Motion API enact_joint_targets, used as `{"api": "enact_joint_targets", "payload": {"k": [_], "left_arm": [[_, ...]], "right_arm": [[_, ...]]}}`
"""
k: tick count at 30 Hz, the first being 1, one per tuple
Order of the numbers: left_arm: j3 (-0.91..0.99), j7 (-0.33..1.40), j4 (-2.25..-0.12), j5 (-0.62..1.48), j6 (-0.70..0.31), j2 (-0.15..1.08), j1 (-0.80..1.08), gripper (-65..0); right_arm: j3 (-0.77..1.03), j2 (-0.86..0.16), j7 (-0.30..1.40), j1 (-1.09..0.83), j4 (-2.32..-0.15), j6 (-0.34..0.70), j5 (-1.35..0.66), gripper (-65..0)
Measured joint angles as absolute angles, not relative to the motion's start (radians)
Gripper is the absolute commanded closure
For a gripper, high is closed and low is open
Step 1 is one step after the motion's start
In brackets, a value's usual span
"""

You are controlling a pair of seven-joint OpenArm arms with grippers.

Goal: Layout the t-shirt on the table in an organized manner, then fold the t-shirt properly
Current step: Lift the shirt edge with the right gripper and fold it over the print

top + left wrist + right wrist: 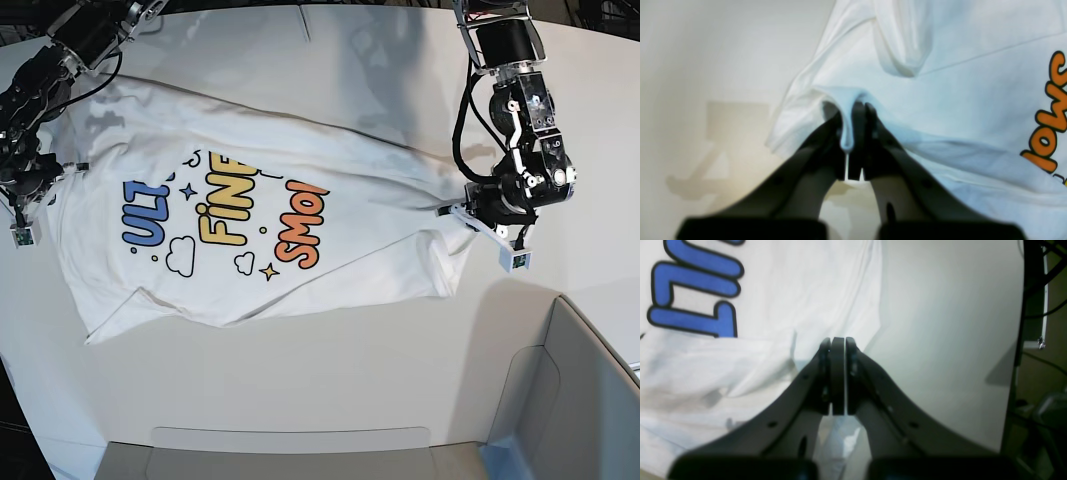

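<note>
White t-shirt (260, 215) lies print-up, wrinkled, pinched by left gripper (853, 110).

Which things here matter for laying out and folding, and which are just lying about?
Job: t-shirt; table; left gripper, shut on a pinch of shirt; right gripper, shut at the shirt's edge.
Lying about: grey-white bin at the corner; cables.
</note>
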State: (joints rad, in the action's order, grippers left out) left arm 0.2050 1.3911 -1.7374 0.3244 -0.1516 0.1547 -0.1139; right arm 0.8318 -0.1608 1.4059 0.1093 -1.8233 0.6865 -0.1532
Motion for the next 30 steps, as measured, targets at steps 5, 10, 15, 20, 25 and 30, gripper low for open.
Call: {"api": "enact_joint_targets", "payload": {"k": [5,10,15,20,25,30], "left_arm": [[0.212,1.402,-1.734,0.315,-0.152,0.158,-0.117,0.0],[0.209,1.402,-1.734,0.317,-0.152,0.155,-0.116,0.0],[0.209,1.402,-1.734,0.317,-0.151,0.155,-0.111,0.0],[0.209,1.401,-1.734,0.317,-0.151,0.155,-0.102,0.0],[0.209,1.402,-1.734,0.318,-0.155,0.155,-0.096,0.0],[0.209,1.402,-1.734,0.315,-0.155,0.155,-0.092,0.0]], "right_arm": [[0.729,-0.162,1.406,0.107,-1.823,0.686,-0.14,0.0],[0.694,-0.16,1.399,0.073,-1.824,0.686,-0.15,0.0],[0.698,-0.166,1.407,0.03,-1.824,0.686,-0.138,-12.3],[0.833,-0.157,1.4,0.03,-1.824,0.686,-0.149,-20.6],[0.871,-0.168,1.41,0.045,-1.821,0.686,-0.14,-20.3],[0.771,-0.169,1.405,0.05,-1.755,0.686,-0.143,-20.3]]}}
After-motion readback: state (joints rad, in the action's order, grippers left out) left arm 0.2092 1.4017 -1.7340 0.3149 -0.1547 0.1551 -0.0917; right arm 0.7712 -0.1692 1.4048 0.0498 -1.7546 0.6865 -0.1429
